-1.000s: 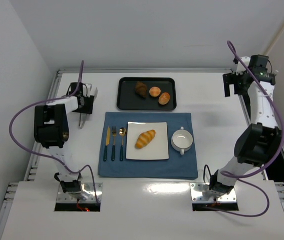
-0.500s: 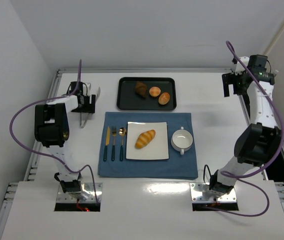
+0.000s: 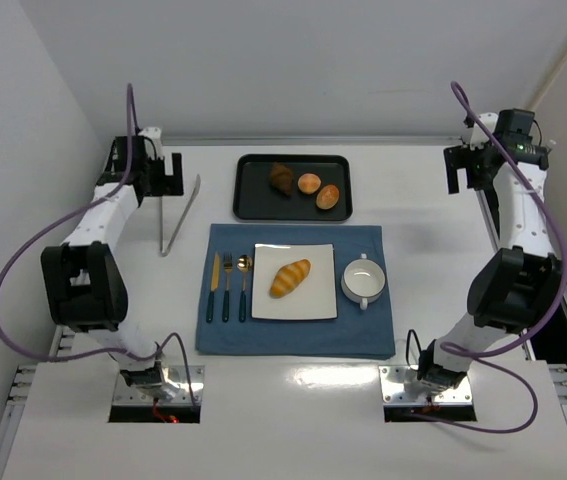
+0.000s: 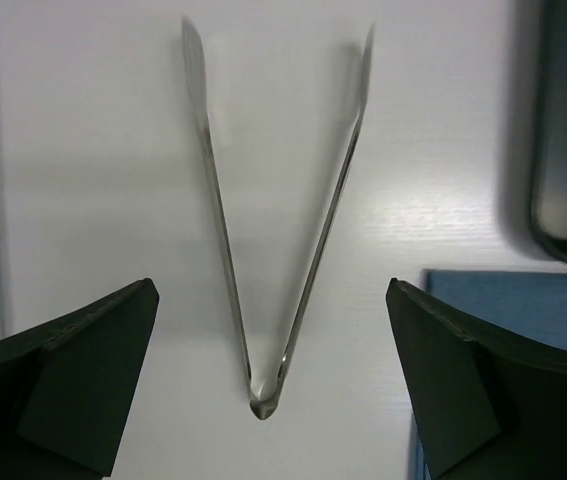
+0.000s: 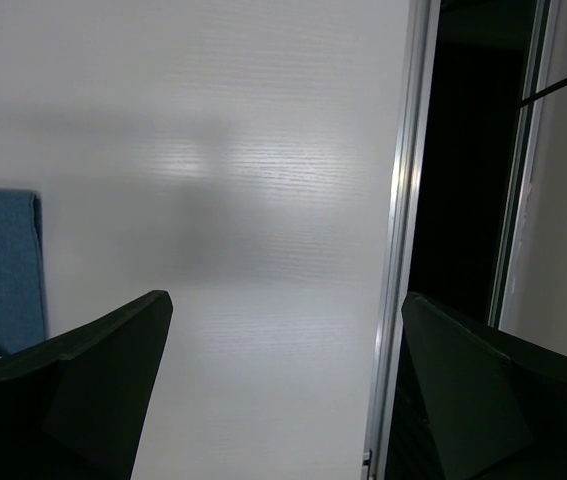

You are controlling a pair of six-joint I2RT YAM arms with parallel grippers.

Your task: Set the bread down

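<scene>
The bread (image 3: 290, 277), a golden ridged roll, lies on the white square plate (image 3: 315, 300) in the middle of the blue mat (image 3: 293, 335). Metal tongs (image 3: 176, 218) lie flat on the table left of the mat, spread in a V (image 4: 313, 230). My left gripper (image 3: 166, 176) hovers open above them at the back left, nothing between its fingers (image 4: 271, 290). At the far right edge of the table my right gripper (image 3: 461, 172) also stands open and empty (image 5: 285, 300).
A black tray (image 3: 253, 205) at the back holds a dark pastry (image 3: 281, 178) and two round buns (image 3: 309, 183). On the mat, cutlery (image 3: 228, 285) lies left of the plate and a white bowl (image 3: 364, 281) right of it. A metal rail (image 5: 398, 250) runs along the table's right edge.
My left gripper has opened wide, let go of the tongs and drawn back to the far left. The tongs now lie spread on the table. The right arm has not moved.
</scene>
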